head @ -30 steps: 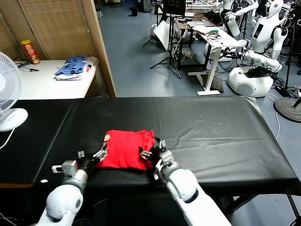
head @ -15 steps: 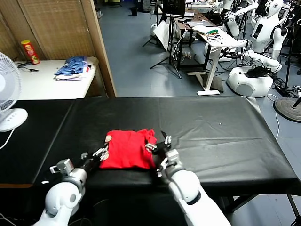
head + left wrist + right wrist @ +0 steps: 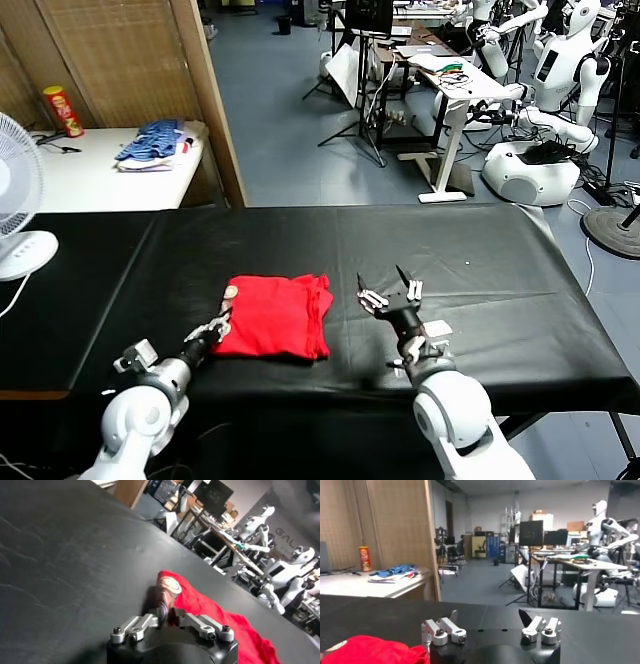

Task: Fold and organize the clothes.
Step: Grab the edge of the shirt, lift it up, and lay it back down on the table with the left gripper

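The red T-shirt [image 3: 272,316] lies folded into a small, flat bundle on the black table [image 3: 480,255], close to the front edge and a bit toward the left side. It is soft cloth, light and floppy. It will bend and sag as soon as it is lifted, and the folds could slide apart if it is pulled by one thin spot. I think the best place to hold it is at an edge or corner where several layers lie on top of each other, so the whole bundle comes along.

The left gripper [image 3: 215,328] is low on the table at the shirt's left edge. Its fingers are about half open and closing, and the left wrist view shows them around a little fold of the shirt right where the round bit of picture print [image 3: 169,585] peeks out. The right gripper [image 3: 391,293] is up off the table, to the right of the shirt and not touching it. Its fingers are spread wide.

The table has a dark, smooth cover with some wrinkles. A white fan [image 3: 20,200] stands at its left end. Behind it is a white side table [image 3: 90,175] with a heap of blue clothes [image 3: 152,142] and a red can [image 3: 64,109]. Farther back are desks and other white robots [image 3: 545,110].
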Robot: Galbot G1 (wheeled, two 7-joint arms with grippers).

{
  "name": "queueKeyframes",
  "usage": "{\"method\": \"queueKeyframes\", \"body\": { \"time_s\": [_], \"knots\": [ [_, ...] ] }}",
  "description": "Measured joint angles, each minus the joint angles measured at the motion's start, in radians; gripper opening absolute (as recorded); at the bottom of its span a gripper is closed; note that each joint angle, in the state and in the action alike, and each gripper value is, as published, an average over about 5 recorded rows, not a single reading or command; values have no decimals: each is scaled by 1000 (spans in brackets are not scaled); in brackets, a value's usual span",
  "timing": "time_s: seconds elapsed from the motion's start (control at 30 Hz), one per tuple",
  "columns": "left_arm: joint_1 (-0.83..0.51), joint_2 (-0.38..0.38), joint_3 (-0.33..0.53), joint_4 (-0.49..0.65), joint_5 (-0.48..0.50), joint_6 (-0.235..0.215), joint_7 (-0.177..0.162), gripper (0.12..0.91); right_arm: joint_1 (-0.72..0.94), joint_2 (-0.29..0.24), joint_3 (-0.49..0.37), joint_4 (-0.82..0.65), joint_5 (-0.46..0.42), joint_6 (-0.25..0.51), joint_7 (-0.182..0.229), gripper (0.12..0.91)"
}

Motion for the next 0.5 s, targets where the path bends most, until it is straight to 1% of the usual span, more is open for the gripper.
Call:
{"method": "queueKeyframes", "body": {
  "time_s": [0.03,0.1,0.17,0.3,0.4,0.5],
  "knots": [
    [0,3,0,0,14,-1,0,177,-6,1,5,5,-8,-3,0,798],
    [-1,13,3,-6,60,-5,0,144,-18,4,16,13,-29,-11,2,798],
    [-3,26,7,-15,122,-9,-1,146,-31,7,29,21,-54,-19,3,798],
    [-10,75,6,-31,291,-29,-4,141,-65,17,51,33,-113,-31,4,798],
    [-6,129,-6,-33,436,-49,-2,141,-89,23,58,40,-162,-43,5,798],
    [6,199,-26,-33,567,-69,5,141,-106,24,61,48,-192,-50,6,798]
  ]
}}
